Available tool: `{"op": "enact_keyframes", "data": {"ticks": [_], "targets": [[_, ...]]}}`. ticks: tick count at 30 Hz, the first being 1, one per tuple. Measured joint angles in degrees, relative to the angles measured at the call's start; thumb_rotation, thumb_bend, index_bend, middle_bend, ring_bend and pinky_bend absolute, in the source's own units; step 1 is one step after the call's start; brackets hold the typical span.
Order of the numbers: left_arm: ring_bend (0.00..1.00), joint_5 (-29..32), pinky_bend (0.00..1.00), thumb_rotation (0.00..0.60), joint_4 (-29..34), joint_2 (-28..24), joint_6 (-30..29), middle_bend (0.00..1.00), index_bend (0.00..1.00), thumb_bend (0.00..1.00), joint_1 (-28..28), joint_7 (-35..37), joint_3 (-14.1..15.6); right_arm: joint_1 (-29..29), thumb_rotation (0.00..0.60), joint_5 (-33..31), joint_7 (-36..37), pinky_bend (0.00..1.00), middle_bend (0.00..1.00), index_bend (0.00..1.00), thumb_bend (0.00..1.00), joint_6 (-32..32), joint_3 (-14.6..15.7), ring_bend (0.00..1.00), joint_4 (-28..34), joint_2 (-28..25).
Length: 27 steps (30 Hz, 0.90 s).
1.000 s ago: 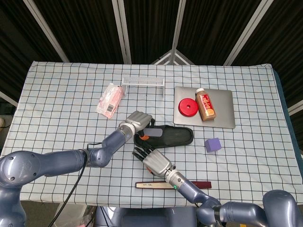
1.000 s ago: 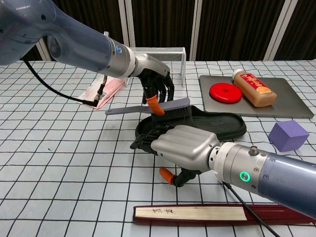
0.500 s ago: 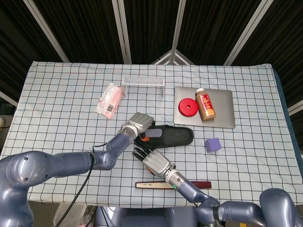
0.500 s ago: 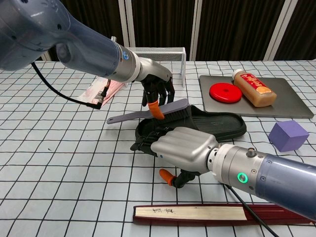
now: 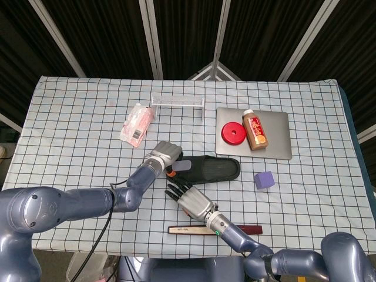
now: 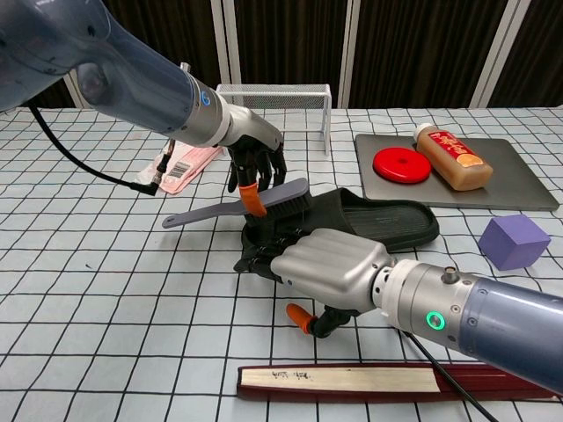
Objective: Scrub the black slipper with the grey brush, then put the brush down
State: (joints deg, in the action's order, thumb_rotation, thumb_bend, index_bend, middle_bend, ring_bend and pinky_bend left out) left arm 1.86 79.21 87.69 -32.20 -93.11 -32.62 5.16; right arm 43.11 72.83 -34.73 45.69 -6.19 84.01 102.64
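Your left hand (image 6: pixel 251 156) grips the grey brush (image 6: pixel 237 205) by its middle, with the bristles over the near end of the black slipper (image 6: pixel 369 220). The brush handle sticks out to the side, away from the slipper. The slipper lies flat on the checked tabletop (image 6: pixel 106 299), with its other end pointing toward the grey tray (image 6: pixel 519 189).

Your right hand (image 6: pixel 330 272) rests palm down at the near end of the slipper, its fingers bent down onto the edge, pressing on it. It holds nothing else.

On the tray sit a red disc (image 6: pixel 401 164) and a brown bottle (image 6: pixel 453 158) lying down. A purple cube (image 6: pixel 514 242) is near the slipper. A long dark red case (image 6: pixel 387 380) lies at the front edge.
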Motion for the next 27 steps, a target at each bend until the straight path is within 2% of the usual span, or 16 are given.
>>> {"op": "enact_keyframes", "data": {"ticks": [5,9,20,27], "targets": [[0.39,3.83,0.41,0.600,0.07,-0.52,0.15,0.48,0.45,0.42,-1.87,-0.94,1.57,0.33,0.600,-0.21,0.36,0.00,0.02,0.00,0.67,0.07,0.34,0.00,-0.21,0.15],[0.39,4.15,0.41,0.600,-1.59,0.48,0.26,0.48,0.45,0.42,-2.24,-1.01,1.58,0.58,0.600,-0.24,1.00,0.00,0.02,0.00,0.67,0.30,0.40,0.00,-0.43,0.00],[0.39,1.61,0.41,0.600,-7.19,3.69,3.08,0.49,0.45,0.44,-0.85,2.48,-1.91,1.14,0.600,0.20,1.89,0.00,0.02,0.00,0.67,0.89,1.06,0.00,-0.60,0.38],[0.39,1.97,0.42,0.600,-6.87,3.19,4.82,0.49,0.45,0.44,-1.30,4.00,-2.63,1.36,0.600,0.26,1.00,0.00,0.02,0.00,0.67,1.74,1.50,0.00,0.04,0.59]]}}
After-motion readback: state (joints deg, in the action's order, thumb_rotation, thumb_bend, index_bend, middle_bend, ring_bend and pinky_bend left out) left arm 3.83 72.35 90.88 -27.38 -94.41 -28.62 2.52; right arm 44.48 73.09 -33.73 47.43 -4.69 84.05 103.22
